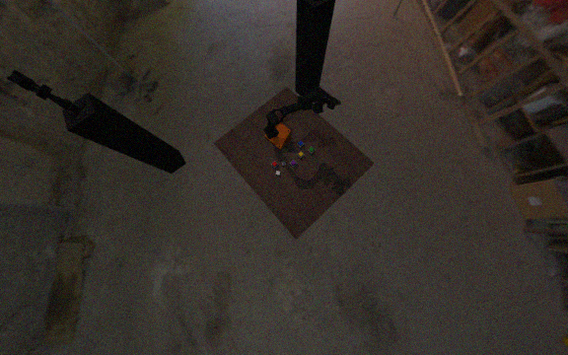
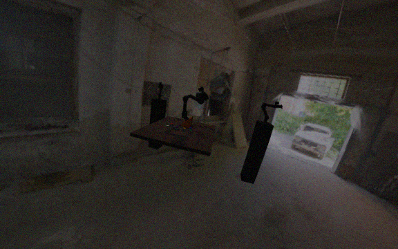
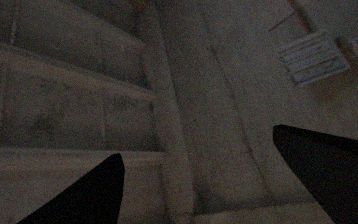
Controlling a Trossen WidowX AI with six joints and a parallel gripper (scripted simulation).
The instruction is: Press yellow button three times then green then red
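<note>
The gripper (image 1: 270, 132) is spread wide with nothing between its fingers, raised away from the orange block (image 1: 281, 135). The yellow button (image 1: 301, 154) lies on the table (image 1: 314, 207), a short way from the orange block, not touching it.

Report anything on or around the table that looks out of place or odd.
Two dark slabs look suspended in mid-air beside the table, with no visible support beneath them. On the table, the small coloured buttons and the orange piece by the arm's base show nothing askew.
</note>
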